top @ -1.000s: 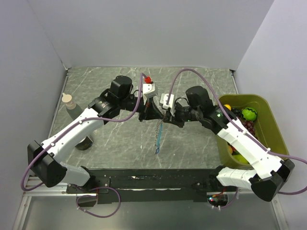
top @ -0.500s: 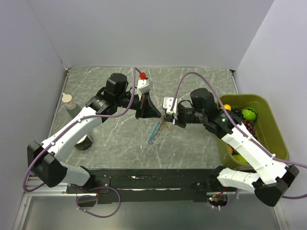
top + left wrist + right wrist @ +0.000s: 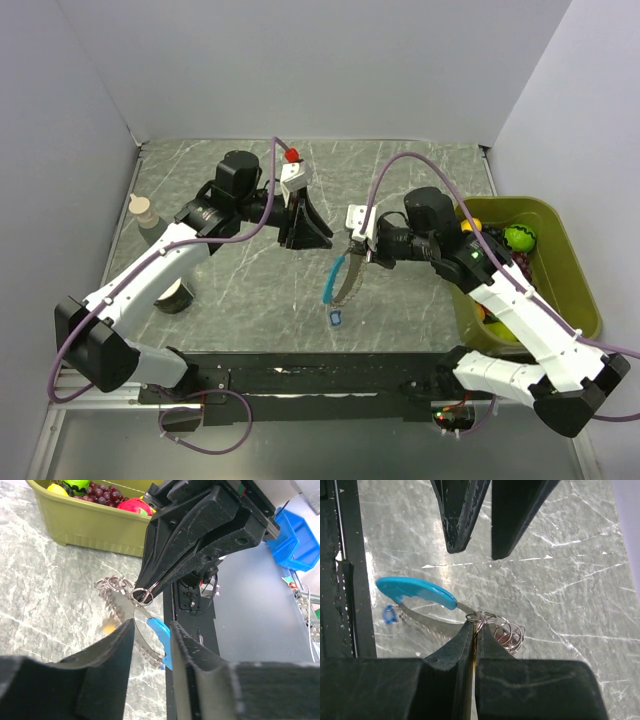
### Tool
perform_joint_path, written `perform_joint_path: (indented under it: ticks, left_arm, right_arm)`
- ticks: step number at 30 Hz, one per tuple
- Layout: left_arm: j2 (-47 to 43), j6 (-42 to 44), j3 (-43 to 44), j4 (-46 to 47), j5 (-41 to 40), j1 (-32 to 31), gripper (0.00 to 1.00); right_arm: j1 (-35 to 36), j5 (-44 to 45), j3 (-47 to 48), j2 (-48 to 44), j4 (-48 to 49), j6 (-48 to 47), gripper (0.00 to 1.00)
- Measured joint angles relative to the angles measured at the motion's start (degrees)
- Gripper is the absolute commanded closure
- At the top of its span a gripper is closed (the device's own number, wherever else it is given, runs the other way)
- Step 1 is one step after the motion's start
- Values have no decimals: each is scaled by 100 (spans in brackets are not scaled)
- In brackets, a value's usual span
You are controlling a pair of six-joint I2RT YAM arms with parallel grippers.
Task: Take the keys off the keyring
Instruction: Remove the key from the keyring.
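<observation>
As the left gripper (image 3: pixel 307 242) lets go and backs off, jaws apart, a small blue key (image 3: pixel 337 318) is in the air at 6 o'clock, below the bunch; the right gripper (image 3: pixel 473 625) stays clamped on the keyring (image 3: pixel 509 632), light-blue key (image 3: pixel 417 591) dangling. Marbled grey surface, pale walls (image 3: pixel 320 70), fruit bin (image 3: pixel 500 203) at 3 o'clock.

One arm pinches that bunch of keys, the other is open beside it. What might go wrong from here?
The right jaws pinch only a thin loop of the keyring at their very tips, so it might slip out. The light-blue key hangs free and may swing, so the open left jaws might miss or knock it. A small blue piece moving in the air below the bunch might get knocked.
</observation>
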Motion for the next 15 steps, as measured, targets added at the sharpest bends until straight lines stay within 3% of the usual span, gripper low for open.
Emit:
perform_joint_path:
  ticks: [9,15]
  left_arm:
    - [-2,-114,0,17,0,4,49]
    - [-2,-155,-2,92,-4,2,47]
  right_arm:
    - [-9,-101,-61,-4,-164,-79,100]
    - [-15,-634,-61,-24,-420,-354,100]
